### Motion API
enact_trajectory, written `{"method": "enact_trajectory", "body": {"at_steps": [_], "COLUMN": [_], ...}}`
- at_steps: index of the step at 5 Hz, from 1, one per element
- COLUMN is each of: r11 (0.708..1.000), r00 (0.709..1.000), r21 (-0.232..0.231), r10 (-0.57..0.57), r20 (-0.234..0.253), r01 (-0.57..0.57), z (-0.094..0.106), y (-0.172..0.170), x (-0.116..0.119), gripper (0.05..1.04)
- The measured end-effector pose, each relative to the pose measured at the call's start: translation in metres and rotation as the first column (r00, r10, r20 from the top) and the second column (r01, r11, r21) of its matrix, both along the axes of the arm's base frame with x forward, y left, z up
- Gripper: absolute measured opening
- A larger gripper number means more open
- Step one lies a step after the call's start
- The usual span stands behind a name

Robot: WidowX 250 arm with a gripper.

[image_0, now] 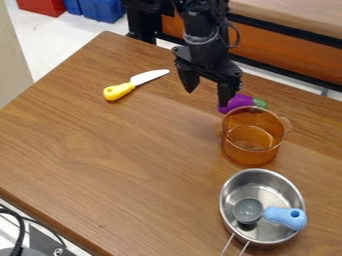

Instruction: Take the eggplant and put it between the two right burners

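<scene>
The gripper (208,95) hangs over the back of the wooden table with its two fingers spread apart and nothing between them. A purple eggplant (237,102) with a green end lies on the table just right of the gripper's right finger, which overlaps its left part in the view. The eggplant is directly behind an amber glass pot, whose rim covers a bit of its lower side. No stove burners are in view.
The amber pot (251,142) stands right of centre. In front of it is a steel pan (229,209) holding a blue-handled scoop (284,217). A yellow-handled knife (120,91) lies left of the gripper. The table's left edge runs diagonally.
</scene>
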State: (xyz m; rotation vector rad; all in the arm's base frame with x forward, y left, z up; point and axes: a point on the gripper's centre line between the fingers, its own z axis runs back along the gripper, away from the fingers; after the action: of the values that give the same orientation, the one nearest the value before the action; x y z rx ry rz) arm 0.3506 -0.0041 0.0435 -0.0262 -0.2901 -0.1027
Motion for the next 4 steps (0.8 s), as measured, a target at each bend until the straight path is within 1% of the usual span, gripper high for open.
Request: {"method": "enact_trajectory", "body": {"at_steps": [1, 2, 3, 4], "r11": [1.0, 0.998, 0.998, 0.996], "r00": [0.999, 0.997, 0.996, 0.996], "r21": [-0.002, -0.009, -0.002, 0.01], "r10": [-0.001, -0.056, -0.059, -0.091], "r20": [-0.038, -0.061, -0.061, -0.007], "r01": [0.001, 0.055, 0.059, 0.091], "z": [-0.012, -0.015, -0.014, 0.002], "y": [0.0, -0.003, -0.003, 0.0], "x": [-0.006, -0.011, -0.011, 0.008], "gripper": [0.995, 0.996, 0.995, 0.995]}}
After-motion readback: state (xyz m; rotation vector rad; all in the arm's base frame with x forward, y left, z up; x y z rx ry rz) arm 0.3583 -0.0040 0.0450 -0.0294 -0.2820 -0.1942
